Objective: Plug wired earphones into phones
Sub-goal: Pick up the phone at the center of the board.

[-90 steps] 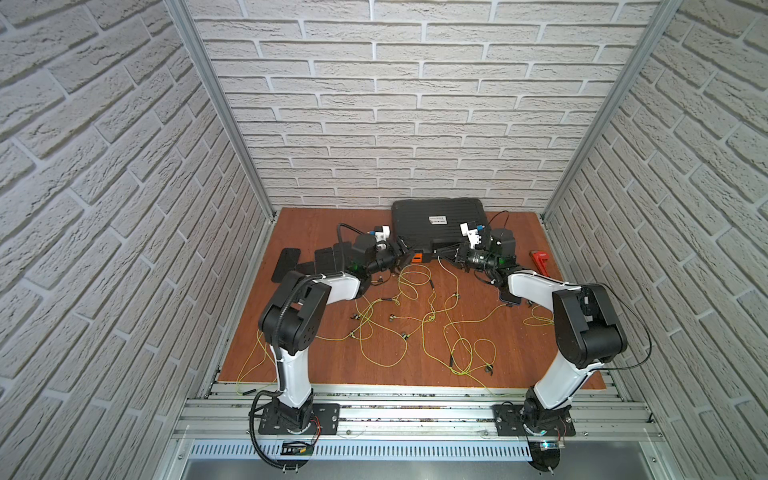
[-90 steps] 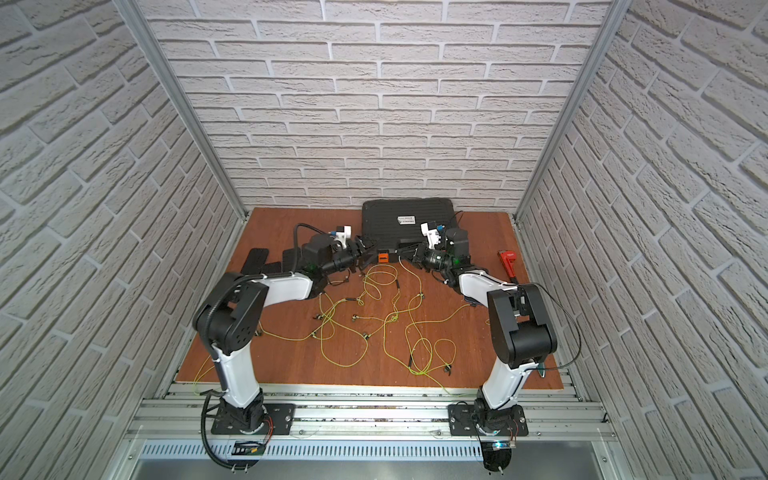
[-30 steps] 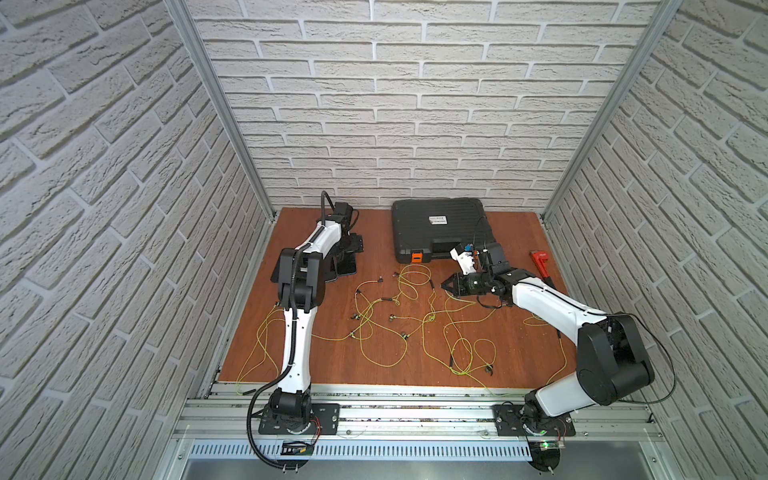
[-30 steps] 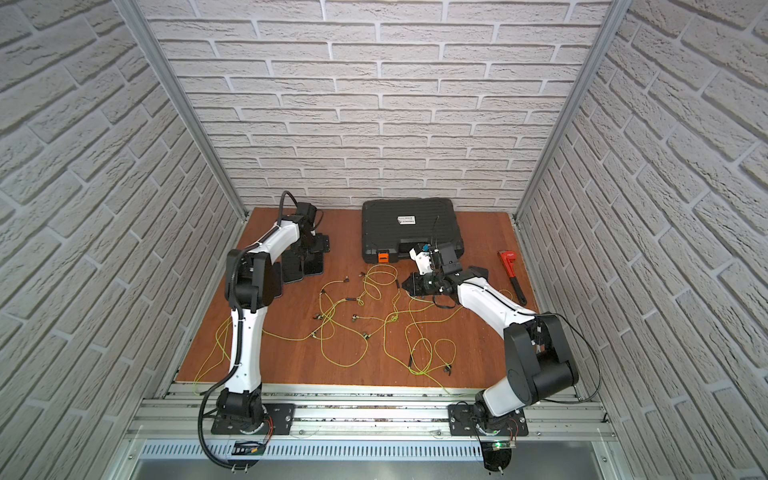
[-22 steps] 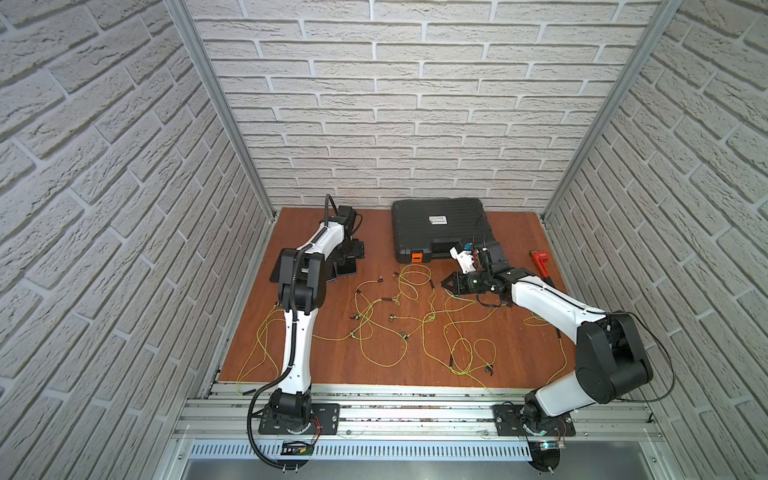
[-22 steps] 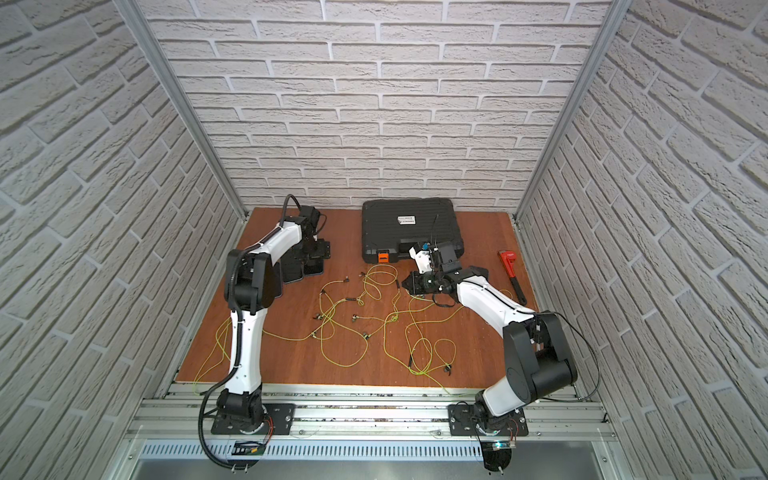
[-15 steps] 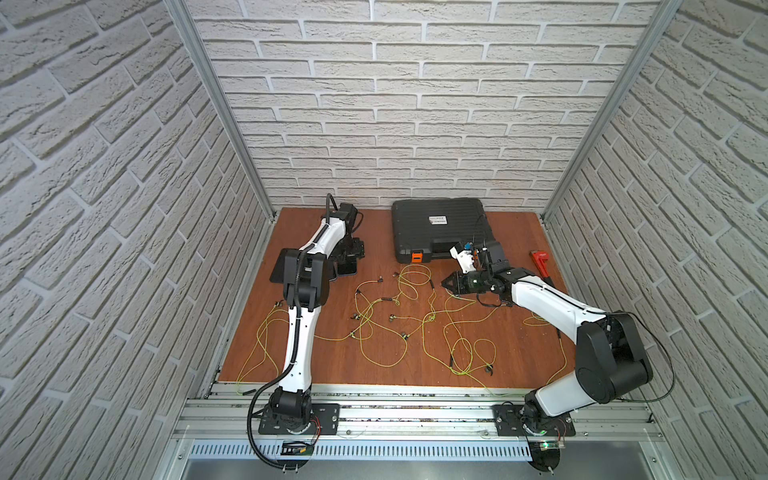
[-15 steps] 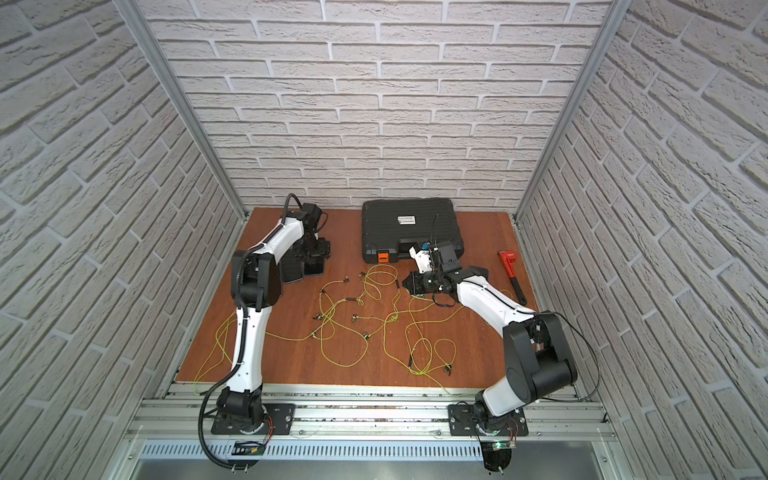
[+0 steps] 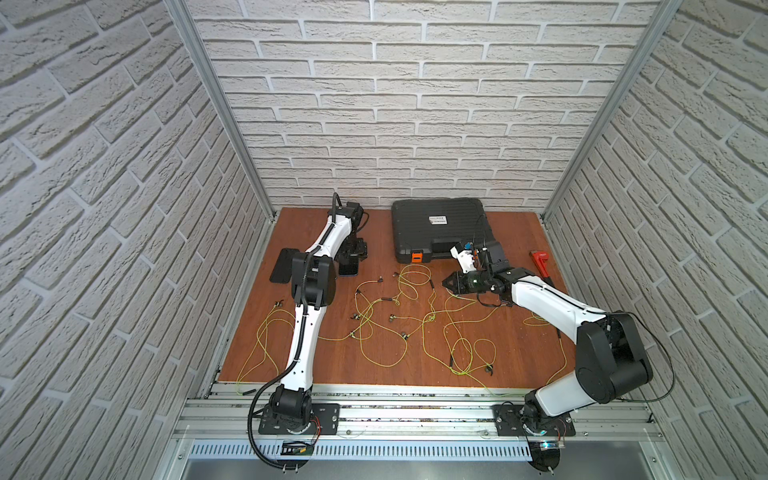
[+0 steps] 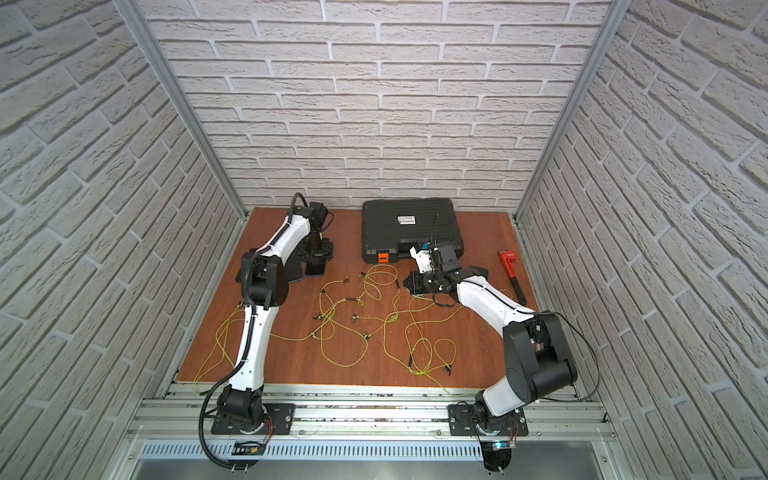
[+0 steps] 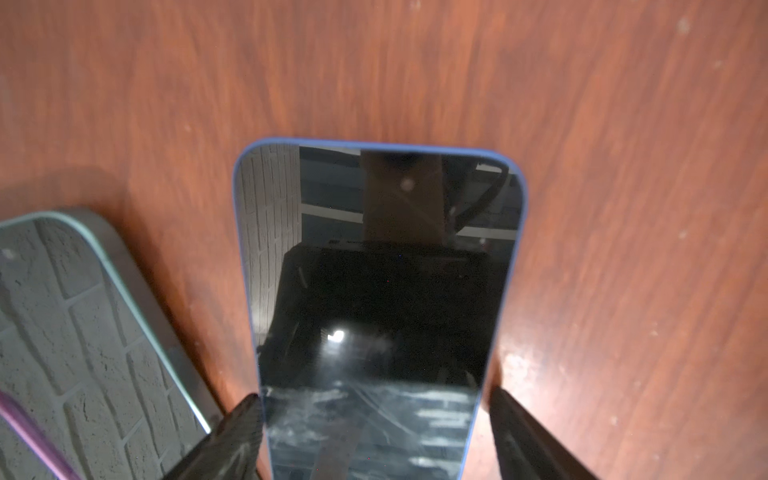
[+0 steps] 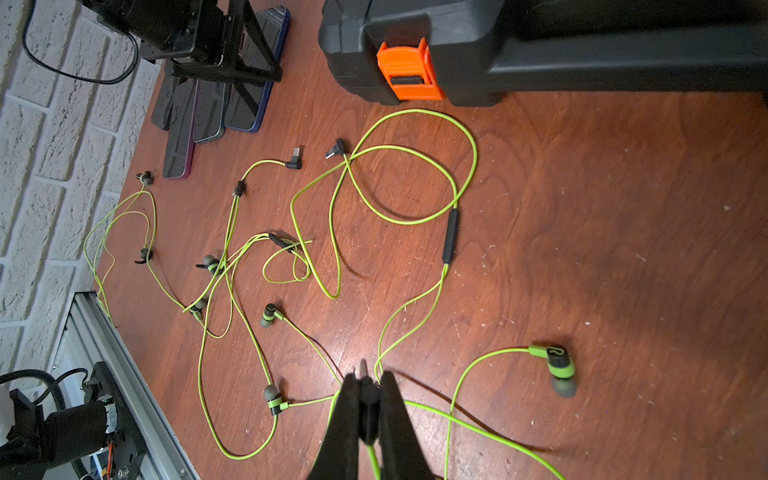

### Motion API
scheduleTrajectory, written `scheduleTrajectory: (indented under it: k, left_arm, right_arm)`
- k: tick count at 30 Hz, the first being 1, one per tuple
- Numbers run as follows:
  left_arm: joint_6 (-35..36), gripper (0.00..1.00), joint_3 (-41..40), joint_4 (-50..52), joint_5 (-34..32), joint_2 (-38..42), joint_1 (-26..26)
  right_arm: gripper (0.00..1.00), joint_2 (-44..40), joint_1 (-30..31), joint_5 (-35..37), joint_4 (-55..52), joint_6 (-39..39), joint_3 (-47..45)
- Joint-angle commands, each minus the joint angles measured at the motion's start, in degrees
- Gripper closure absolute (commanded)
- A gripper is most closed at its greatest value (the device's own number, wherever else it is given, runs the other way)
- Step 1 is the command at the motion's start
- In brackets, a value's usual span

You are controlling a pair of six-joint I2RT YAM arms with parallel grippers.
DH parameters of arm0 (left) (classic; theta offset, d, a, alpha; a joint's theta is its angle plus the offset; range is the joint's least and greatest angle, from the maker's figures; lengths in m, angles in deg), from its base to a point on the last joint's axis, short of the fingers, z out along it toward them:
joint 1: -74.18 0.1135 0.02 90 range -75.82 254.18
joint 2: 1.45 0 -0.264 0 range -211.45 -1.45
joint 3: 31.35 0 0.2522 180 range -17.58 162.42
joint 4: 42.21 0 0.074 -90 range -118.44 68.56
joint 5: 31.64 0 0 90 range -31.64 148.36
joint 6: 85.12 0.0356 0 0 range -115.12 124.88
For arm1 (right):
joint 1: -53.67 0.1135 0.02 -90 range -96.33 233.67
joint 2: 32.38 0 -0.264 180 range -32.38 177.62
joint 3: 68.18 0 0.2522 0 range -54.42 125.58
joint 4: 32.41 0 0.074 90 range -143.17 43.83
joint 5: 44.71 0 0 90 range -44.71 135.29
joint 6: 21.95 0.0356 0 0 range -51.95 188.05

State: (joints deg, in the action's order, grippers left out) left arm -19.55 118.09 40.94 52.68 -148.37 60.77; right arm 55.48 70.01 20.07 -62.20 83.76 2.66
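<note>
Left wrist view: the left gripper (image 11: 374, 395) is straddling one end of a blue-edged phone (image 11: 374, 257), which is lying flat and screen up on the table (image 11: 623, 208), just beside a second phone (image 11: 83, 332). Its jaws are standing wide. One finger (image 11: 237, 432) is touching one long edge and the other is sitting just off the opposite edge. They are not clamping yet.

Right wrist view: the right gripper (image 12: 365, 380) is pinching a dark plug (image 12: 368, 395) tightly, with the metal tip poking out beyond the fingertips. The rest of the earphones (image 12: 561, 370) are trailing in loose green loops across the table.

In both top views the two arms are working well apart, and the plug-holding gripper is sitting near the black case (image 9: 438, 232).

The step in hand is judged to be securing the phone for insertion. Doing it well is calling for a square, centred grip on the long edges. That grip should be leaving the socket end uncovered and turned toward the other arm, and the lift should be avoiding any drag on the neighbouring phone. The plug should be lining up with the socket, with its slack cable running free of snags.
</note>
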Motion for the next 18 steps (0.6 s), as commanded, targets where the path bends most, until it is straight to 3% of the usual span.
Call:
scheduleTrajectory:
  k: [1,4,11,18]
  left_arm:
    - [0.75,0.15,-8.2,5.68,0.97,-3.79,-0.4]
    - [0.5,0.18,-13.18,2.49,2.35,-1.61,0.22]
    - [0.61,0.32,-13.54,2.05,2.11,-1.07,0.08]
    - [-1.55,0.35,-15.79,-1.78,3.3,7.26,-1.17]
  right_arm:
    - [0.94,-1.01,0.23,-0.06,1.59,-0.89,-0.48]
    - [0.95,-0.76,0.19,0.07,1.36,-1.03,-0.06]
    - [0.94,-0.75,0.19,-0.25,1.21,-0.94,0.07]
    - [0.94,-1.2,0.17,-2.46,0.88,-3.3,0.08]
